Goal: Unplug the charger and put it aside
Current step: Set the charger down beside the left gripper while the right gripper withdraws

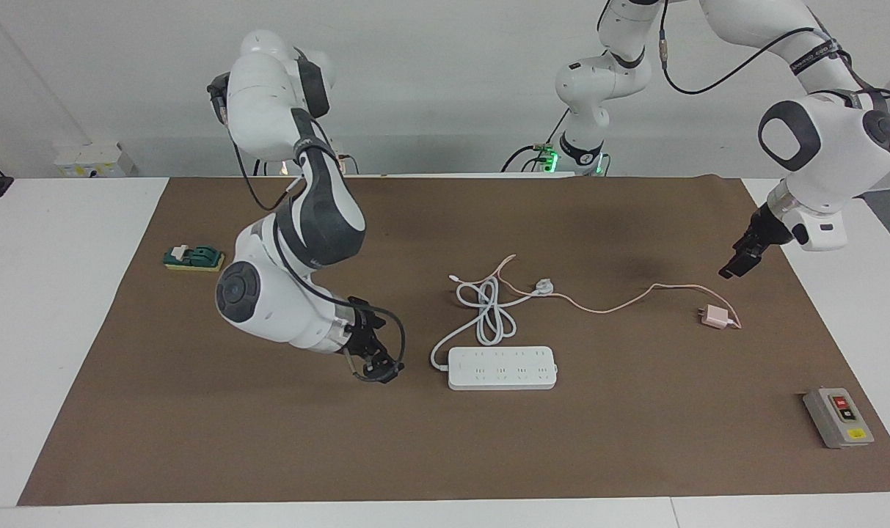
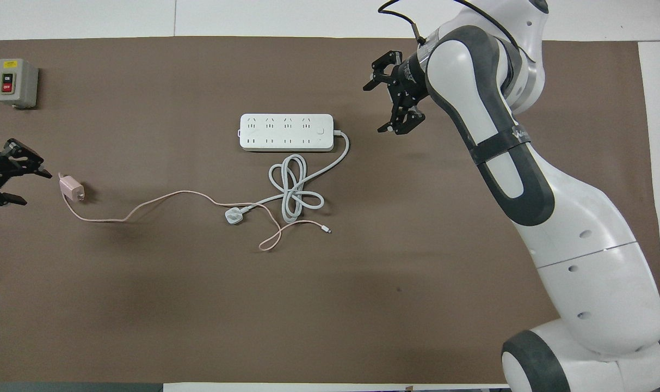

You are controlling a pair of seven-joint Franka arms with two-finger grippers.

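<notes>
The pale pink charger [image 1: 715, 317] [image 2: 71, 188] lies on its side on the brown mat, toward the left arm's end, unplugged and well apart from the white power strip [image 1: 502, 367] [image 2: 286, 132]. Its thin pink cable [image 1: 621, 304] [image 2: 161, 198] trails back toward the strip's coiled white cord. My left gripper [image 1: 734, 268] [image 2: 33, 188] is open and empty, up in the air beside the charger, not touching it. My right gripper [image 1: 378, 374] [image 2: 377, 109] is open and empty, well above the mat beside the strip's end toward the right arm.
The strip's white round-headed plug [image 1: 542, 286] [image 2: 233, 216] lies on the mat among the cords. A grey on/off switch box [image 1: 837, 416] [image 2: 16, 83] sits at the left arm's end, farther from the robots. A green and yellow block [image 1: 194, 257] sits at the right arm's end.
</notes>
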